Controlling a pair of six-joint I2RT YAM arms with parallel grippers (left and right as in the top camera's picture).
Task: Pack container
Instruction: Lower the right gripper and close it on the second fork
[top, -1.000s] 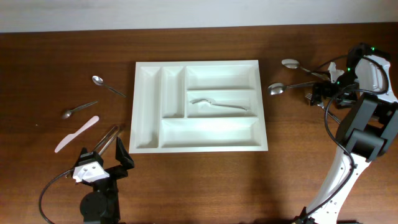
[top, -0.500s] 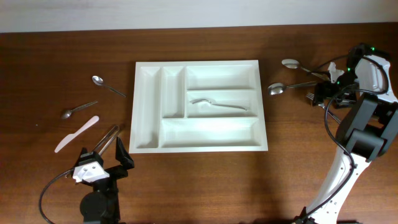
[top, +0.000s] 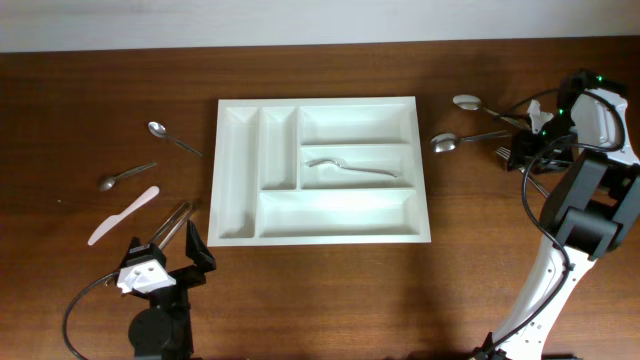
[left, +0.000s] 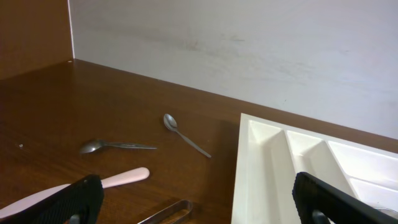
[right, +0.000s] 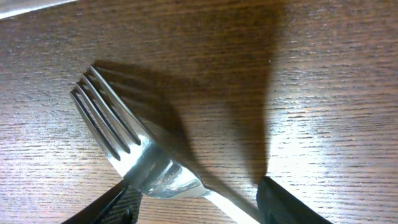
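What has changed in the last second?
The right gripper has narrowed its jaws around the fork lying right of the tray. The fork's neck sits between the fingers, apparently not clamped yet, and the fork is still flat on the table. The left gripper, wide open, the tray and the spoons stayed put.

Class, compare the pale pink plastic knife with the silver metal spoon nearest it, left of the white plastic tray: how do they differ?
The pale pink plastic knife is flat, broad and longer; the silver metal spoon is shiny, slim and shorter, with an oval bowl. Both lie on the wooden table, outside the white plastic tray.
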